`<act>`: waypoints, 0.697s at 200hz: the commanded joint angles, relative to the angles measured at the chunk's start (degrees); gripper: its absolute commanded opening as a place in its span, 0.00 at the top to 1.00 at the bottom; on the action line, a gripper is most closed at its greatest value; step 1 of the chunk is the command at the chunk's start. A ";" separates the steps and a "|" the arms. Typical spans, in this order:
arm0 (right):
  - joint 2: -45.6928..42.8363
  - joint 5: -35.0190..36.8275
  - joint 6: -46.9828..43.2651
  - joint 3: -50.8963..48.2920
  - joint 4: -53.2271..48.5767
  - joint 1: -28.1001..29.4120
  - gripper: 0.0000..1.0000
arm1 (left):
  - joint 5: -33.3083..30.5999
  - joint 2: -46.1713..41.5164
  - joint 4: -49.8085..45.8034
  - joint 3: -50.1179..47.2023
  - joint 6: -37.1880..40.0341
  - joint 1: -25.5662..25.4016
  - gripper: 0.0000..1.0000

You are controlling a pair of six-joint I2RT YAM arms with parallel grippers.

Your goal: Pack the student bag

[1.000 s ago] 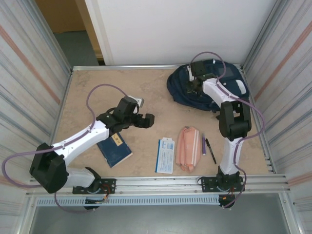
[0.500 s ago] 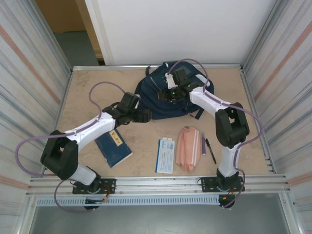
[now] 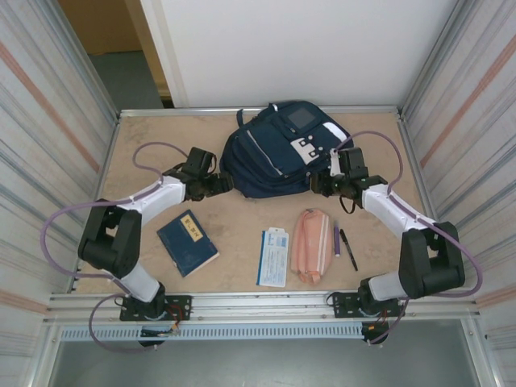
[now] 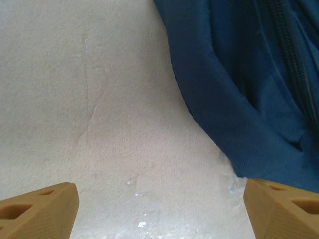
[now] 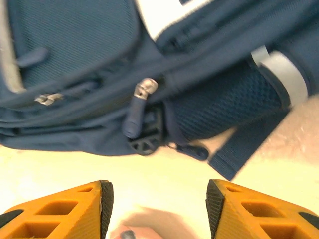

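**Top view.** The student bag [image 3: 274, 153] lies on the surface [image 3: 153, 145] at upper centre of the frame, near the rear edge. The left gripper [image 3: 224, 185] sits just beside the bag's lower-left edge, and the right gripper [image 3: 318, 186] just beside its lower-right edge. Below the bag, in a row from left to right, lie a book [image 3: 187, 243], a booklet [image 3: 273, 257], a pencil pouch [image 3: 310, 244], a pen [image 3: 337, 239] and a second pen [image 3: 347, 248]. The book is well apart from the booklet, while the booklet and pouch lie just beside each other.

**Left wrist view.** The bag is at upper right, with bare surface at left.

Left claw [image 4: 159, 211], right claw [image 5: 157, 206]: jaws parted.
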 commanded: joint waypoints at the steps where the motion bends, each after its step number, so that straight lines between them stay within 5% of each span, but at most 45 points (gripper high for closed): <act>1: 0.22 -2.62 0.34 -0.92 1.80 -1.02 0.47 | 5.90 3.08 4.22 2.12 -3.79 1.69 0.16; 40: -0.06 -3.43 1.07 -3.37 3.34 0.01 0.47 | 9.67 4.10 8.60 2.48 -7.32 4.19 0.20; 83: 2.11 -4.44 0.93 -3.15 3.42 0.52 0.41 | 8.54 3.34 9.57 2.53 -11.82 5.03 0.12; 139: 2.93 -1.52 0.32 -1.64 0.84 1.38 0.40 | 3.37 11.19 1.17 9.59 -9.69 4.71 0.38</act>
